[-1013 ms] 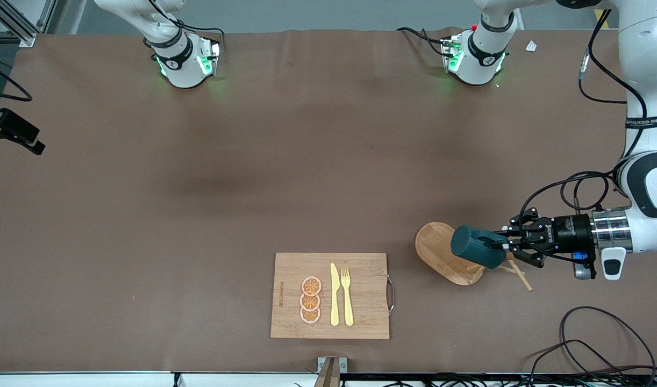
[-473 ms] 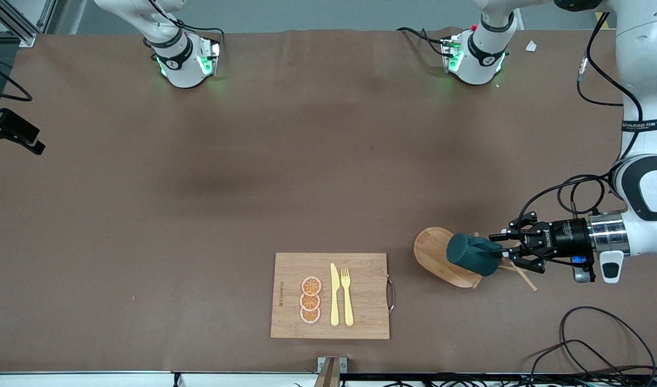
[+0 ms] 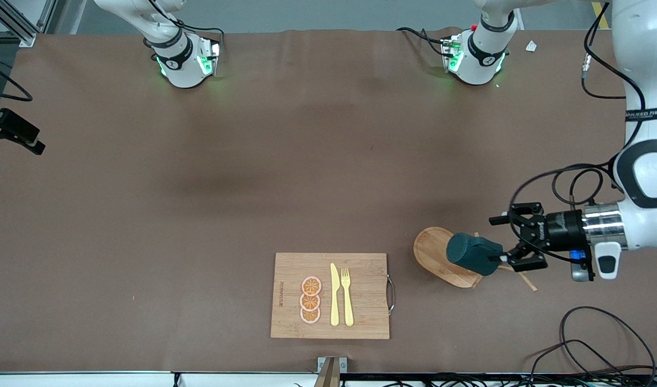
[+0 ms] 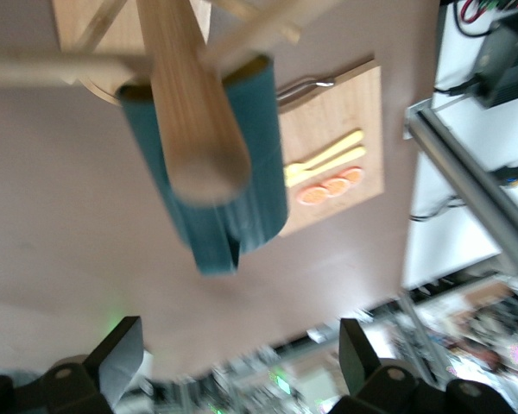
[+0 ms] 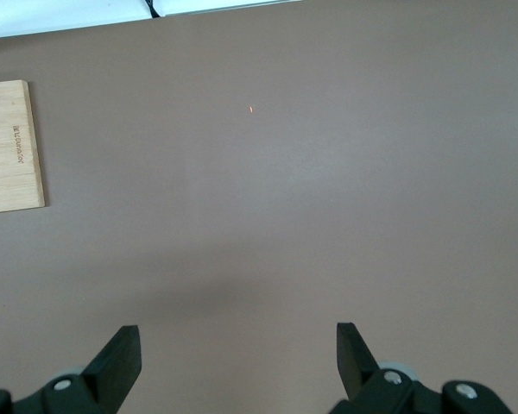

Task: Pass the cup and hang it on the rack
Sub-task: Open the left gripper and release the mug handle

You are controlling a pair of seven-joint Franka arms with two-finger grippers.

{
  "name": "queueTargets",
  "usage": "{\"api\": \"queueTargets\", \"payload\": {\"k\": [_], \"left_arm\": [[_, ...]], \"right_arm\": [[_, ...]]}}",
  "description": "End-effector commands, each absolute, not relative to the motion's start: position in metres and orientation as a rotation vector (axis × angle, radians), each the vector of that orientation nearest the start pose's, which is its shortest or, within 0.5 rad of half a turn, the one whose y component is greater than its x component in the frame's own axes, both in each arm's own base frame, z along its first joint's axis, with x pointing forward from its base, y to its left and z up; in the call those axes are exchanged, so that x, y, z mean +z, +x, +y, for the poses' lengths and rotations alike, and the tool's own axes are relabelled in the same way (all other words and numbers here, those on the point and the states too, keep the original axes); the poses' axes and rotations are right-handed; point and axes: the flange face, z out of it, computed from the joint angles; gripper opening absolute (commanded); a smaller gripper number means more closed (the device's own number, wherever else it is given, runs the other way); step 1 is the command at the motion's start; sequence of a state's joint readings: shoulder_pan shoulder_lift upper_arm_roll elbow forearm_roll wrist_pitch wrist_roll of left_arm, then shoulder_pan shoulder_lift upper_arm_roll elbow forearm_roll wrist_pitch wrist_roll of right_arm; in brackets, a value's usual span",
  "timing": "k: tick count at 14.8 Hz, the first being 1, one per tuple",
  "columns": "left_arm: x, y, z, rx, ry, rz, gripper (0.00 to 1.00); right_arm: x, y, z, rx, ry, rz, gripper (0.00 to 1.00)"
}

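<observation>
The dark teal cup (image 3: 471, 253) hangs on the bamboo rack (image 3: 433, 247), lying against its post among the pegs, above the oval base. My left gripper (image 3: 508, 242) is open and empty, a short way off the cup toward the left arm's end of the table. In the left wrist view the cup (image 4: 242, 172) sits beside the post of the rack (image 4: 194, 112), apart from the left gripper (image 4: 237, 362). My right gripper (image 5: 237, 354) is open and empty over bare table; it is at the left edge of the front view.
A rectangular cutting board (image 3: 361, 295) with a yellow knife (image 3: 334, 294), a fork (image 3: 347, 295) and orange slices (image 3: 311, 300) lies near the front camera, beside the rack toward the right arm's end. Loose cables (image 3: 602, 344) lie at the table's near corner.
My left gripper has opened, let go of the cup and risen slightly. The cup stays on the rack.
</observation>
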State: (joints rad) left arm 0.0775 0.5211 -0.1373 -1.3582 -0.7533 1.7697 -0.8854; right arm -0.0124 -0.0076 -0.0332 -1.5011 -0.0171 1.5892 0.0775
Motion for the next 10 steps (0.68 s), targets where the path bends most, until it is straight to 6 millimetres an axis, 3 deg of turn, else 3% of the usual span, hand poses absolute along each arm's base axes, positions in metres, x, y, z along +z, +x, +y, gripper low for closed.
{"api": "queueTargets", "payload": {"k": [1, 3, 6, 8, 10], "left_arm": [[0.495, 0.675, -0.126, -0.428, 2.311, 1.115, 1.0], [0.525, 0.66, -0.146, -0.327, 2.445, 1.033, 1.0], [0.557, 0.63, -0.177, -0.136, 2.783, 0.788, 1.0], [0.577, 0.614, -0.176, -0.034, 2.976, 0.561, 1.0], [0.613, 0.598, -0.159, 0.084, 3.086, 0.297, 1.0]], "right_arm": [[0.666, 0.552, -0.026, -0.157, -3.163, 0.216, 1.0], [0.666, 0.552, -0.026, -0.157, -3.163, 0.216, 1.0], [0.666, 0.552, -0.027, -0.16, -3.162, 0.218, 1.0], [0.666, 0.552, -0.026, -0.157, -3.163, 0.216, 1.0], [0.666, 0.552, -0.026, -0.162, -3.164, 0.216, 1.0]]}}
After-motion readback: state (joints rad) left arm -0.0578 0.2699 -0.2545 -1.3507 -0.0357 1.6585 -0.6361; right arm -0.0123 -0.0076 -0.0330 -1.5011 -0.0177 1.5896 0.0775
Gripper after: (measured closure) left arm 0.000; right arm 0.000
